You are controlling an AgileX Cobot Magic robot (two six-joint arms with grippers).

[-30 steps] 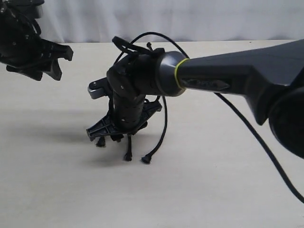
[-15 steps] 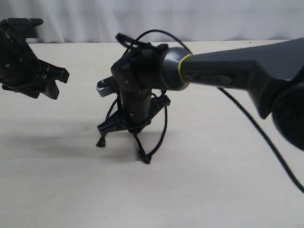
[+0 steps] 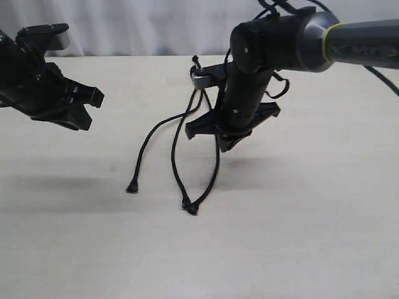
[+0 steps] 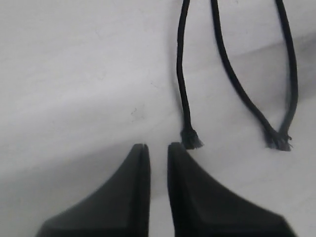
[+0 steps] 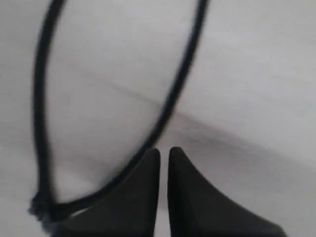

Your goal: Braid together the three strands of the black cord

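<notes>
The black cord's clasped top (image 3: 201,79) lies at the table's back middle. Its three strands run toward the front: the left strand (image 3: 147,138) curves out to a tip (image 3: 132,187), while the middle strand (image 3: 176,157) and the right strand (image 3: 216,171) meet at their tips (image 3: 189,207). My right gripper (image 3: 229,144) hovers over the upper right strand, shut and holding nothing; a strand (image 5: 173,94) runs just beside it (image 5: 164,153). My left gripper (image 3: 85,112) hangs off to the left, shut and holding nothing. From the left wrist, one flared tip (image 4: 190,139) lies just beyond that gripper (image 4: 158,148).
The pale table (image 3: 299,224) carries only the cord. A thicker smooth robot cable (image 3: 381,80) trails off the right arm at the right edge. A white curtain (image 3: 143,25) closes the back.
My right arm has lifted off the strands and swung right and back, uncovering them. The left strand now lies spread to the left. My left gripper has shifted slightly right.
</notes>
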